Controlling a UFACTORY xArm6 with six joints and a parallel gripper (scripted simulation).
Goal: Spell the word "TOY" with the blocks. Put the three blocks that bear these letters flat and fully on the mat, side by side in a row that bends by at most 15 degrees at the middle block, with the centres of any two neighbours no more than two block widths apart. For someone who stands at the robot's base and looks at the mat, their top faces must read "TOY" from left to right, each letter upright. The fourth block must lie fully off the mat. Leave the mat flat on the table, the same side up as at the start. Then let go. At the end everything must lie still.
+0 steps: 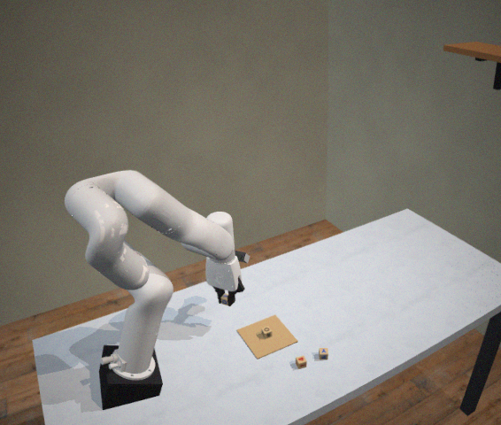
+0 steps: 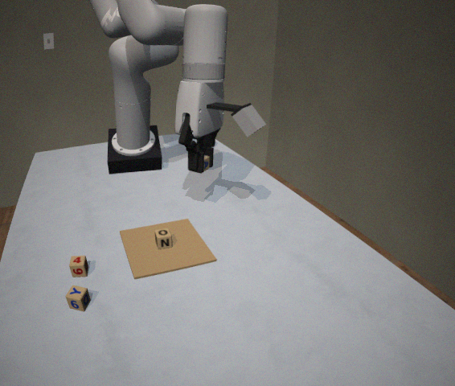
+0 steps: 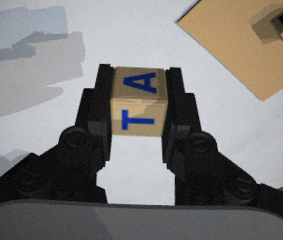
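White robot arm bends over a pale table, its black gripper pointing down and raised above the surface. Its jaws are clamped on a small wooden block, one black finger against each side. In the wrist view this held block shows a blue T on the face toward the camera and a blue A on the face beyond it.

Near the middle of the table lies a flat tan mat, well apart from the gripper. One block sits flat on the mat, with a black O on top and a black N on the side seen in the exterior view.

Two more blocks rest on the table off the mat, to its left in the exterior view. The farther one bears a red 4 on top and a red 6 on its side. The nearer one, just beside it, bears a blue Y on top and a blue 6 on its side.
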